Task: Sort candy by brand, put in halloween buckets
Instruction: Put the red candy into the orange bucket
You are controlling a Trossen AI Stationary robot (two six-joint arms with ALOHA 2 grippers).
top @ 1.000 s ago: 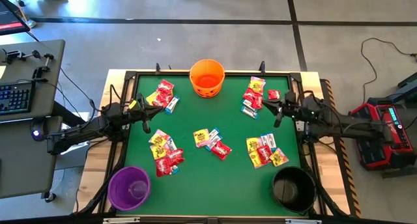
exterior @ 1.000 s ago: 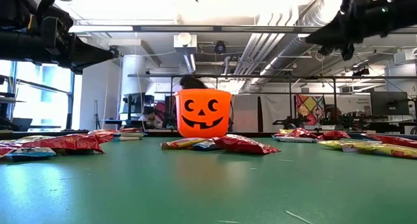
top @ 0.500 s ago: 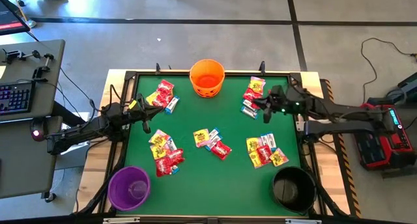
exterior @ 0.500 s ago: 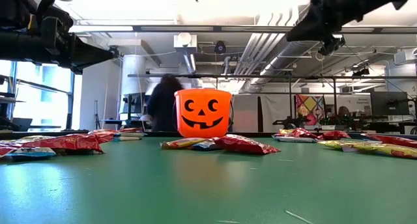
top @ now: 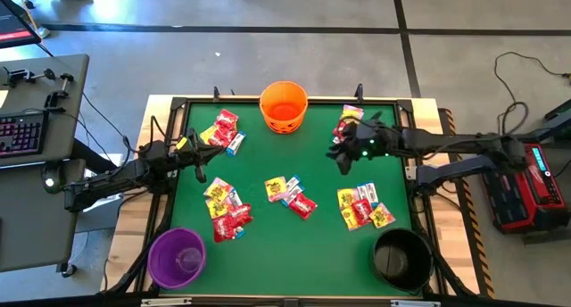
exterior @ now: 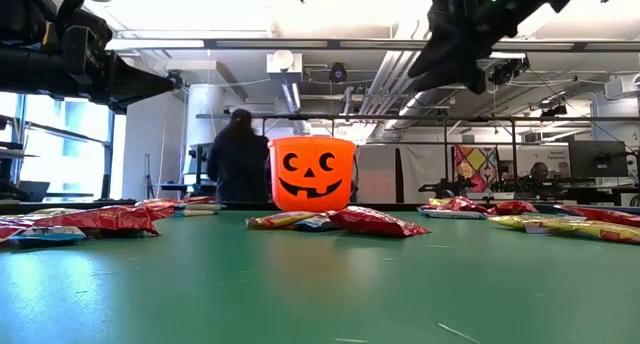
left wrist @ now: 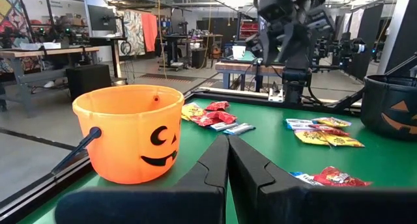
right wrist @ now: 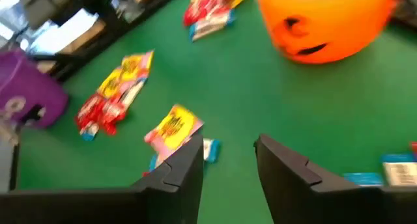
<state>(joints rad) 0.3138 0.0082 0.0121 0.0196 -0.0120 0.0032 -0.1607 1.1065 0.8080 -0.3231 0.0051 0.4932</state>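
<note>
I've got the right gripper point(top: 342, 153) hovering open and empty over the candy pile point(top: 347, 126) just right of the orange bucket point(top: 284, 106), left gripper point(top: 198, 163) closed at the left edge

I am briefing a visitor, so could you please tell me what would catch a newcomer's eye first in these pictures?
The orange pumpkin-face bucket at the table's far edge stands out first against the green table. Next come the piles of red, yellow and white-blue candy packets scattered over the table. The right hand hangs open above the table beside the far-right pile, while the left hand waits shut at the left edge.
</note>
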